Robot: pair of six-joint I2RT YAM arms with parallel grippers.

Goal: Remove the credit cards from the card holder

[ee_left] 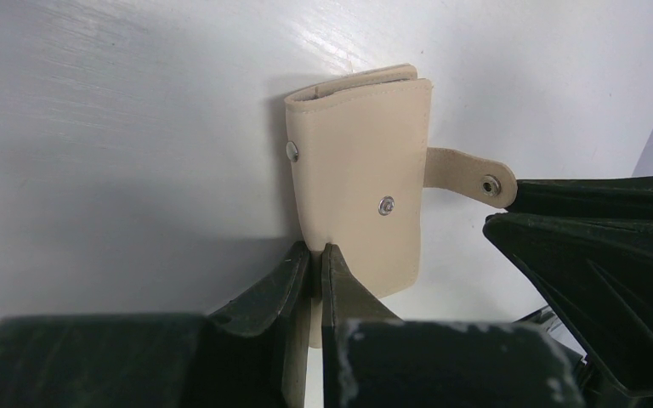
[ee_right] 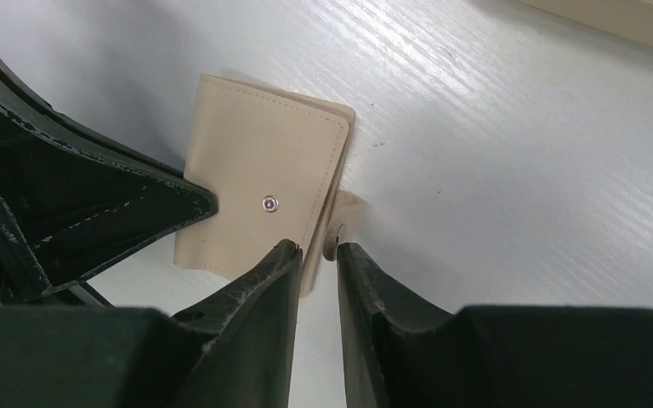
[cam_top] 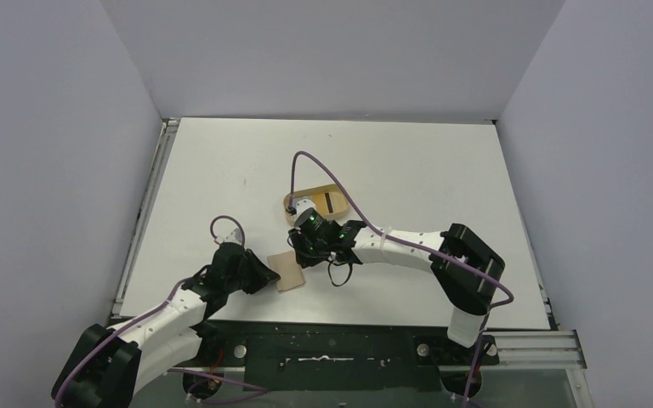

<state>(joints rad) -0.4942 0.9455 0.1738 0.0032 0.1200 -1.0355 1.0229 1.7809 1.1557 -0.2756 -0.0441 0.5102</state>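
The tan card holder [cam_top: 290,272] lies folded on the white table between both arms, its snap button [ee_left: 386,205] facing up. My left gripper [cam_top: 270,274] is shut on its near edge [ee_left: 316,251]. The strap tab [ee_left: 468,174] sticks out toward the right arm. My right gripper [cam_top: 302,255] is closing on that tab [ee_right: 344,208], at a narrow jaw gap [ee_right: 316,246]. The holder's cover [ee_right: 255,187] is closed. The credit cards are hidden.
An oval tan tray [cam_top: 327,201] with a raised rim stands just beyond the right gripper; a stretch of its rim [ee_right: 629,17] shows in the right wrist view. A purple cable loops above it. White walls enclose the table.
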